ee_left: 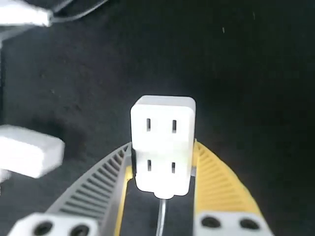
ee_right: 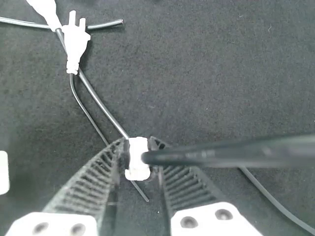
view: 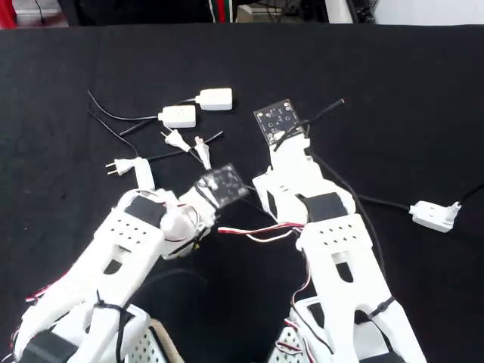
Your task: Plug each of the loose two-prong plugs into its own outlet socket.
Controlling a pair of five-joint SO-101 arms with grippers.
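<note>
L gripper (ee_left: 163, 147) is pinching an outlet socket (ee_left: 163, 130) by its sides, slots facing outward, prob. to steady it. R gripper (ee_right: 139, 143) is clamping a two-prong plug (ee_right: 135, 167), presumably for insertion. Spare loose plugs (view: 175, 138) are lying at the bench's (view: 393, 91) 10 o'clock.

High cam looks down over the black cloth surface (view: 408, 83); wrist cams sit close, sharing patches of it.
</note>
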